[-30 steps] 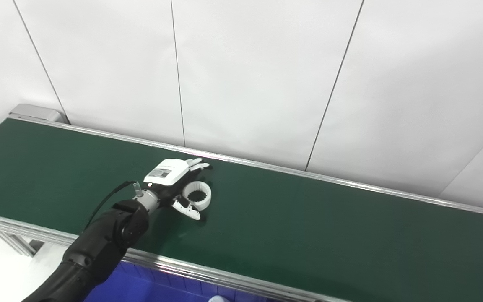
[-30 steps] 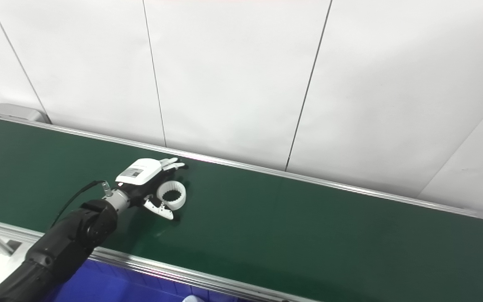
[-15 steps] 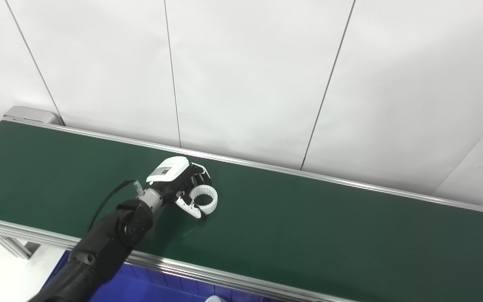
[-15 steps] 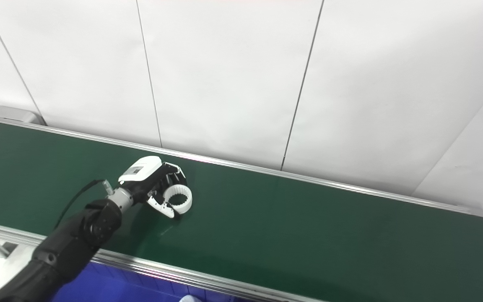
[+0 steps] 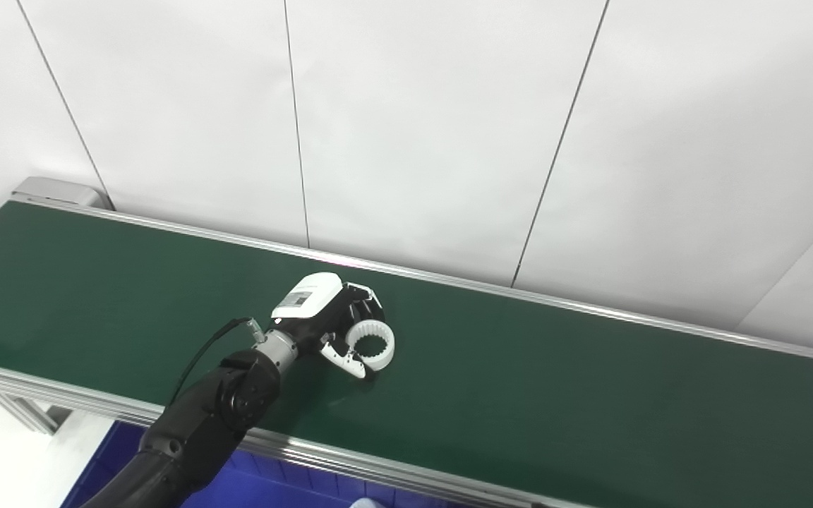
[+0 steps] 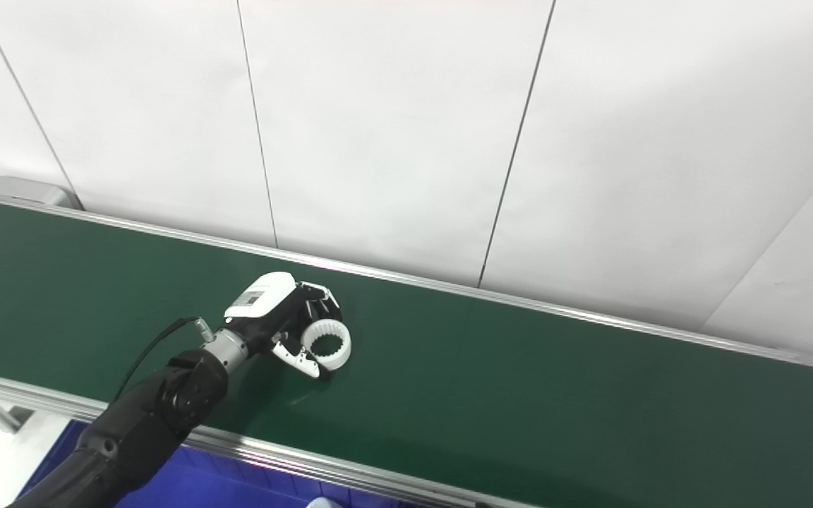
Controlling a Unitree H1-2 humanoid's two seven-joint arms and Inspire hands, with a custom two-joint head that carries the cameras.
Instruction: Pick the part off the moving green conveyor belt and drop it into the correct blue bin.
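Observation:
A white toothed ring part [image 5: 371, 346] lies on the green conveyor belt [image 5: 555, 395], near its middle-left. My left hand [image 5: 322, 314] reaches over the belt from the lower left. Its fingers curl down around the far side of the ring and its thumb presses the near side, so the hand is shut on the ring, which still rests on the belt surface. In the right eye view the same ring [image 6: 327, 344] sits inside the left hand [image 6: 272, 310]. My right hand is out of sight.
A blue bin [image 5: 237, 487] shows below the belt's near metal rail [image 5: 378, 473], mostly cut off by the picture's bottom edge. A white panelled wall [image 5: 449, 141] stands right behind the belt's far rail. The belt's left end has a grey housing [image 5: 61, 190].
The fingers, stretched out flat a second ago, have curled down around the ring. Hand and ring have shifted to the right along the belt. The camera has also moved slightly.

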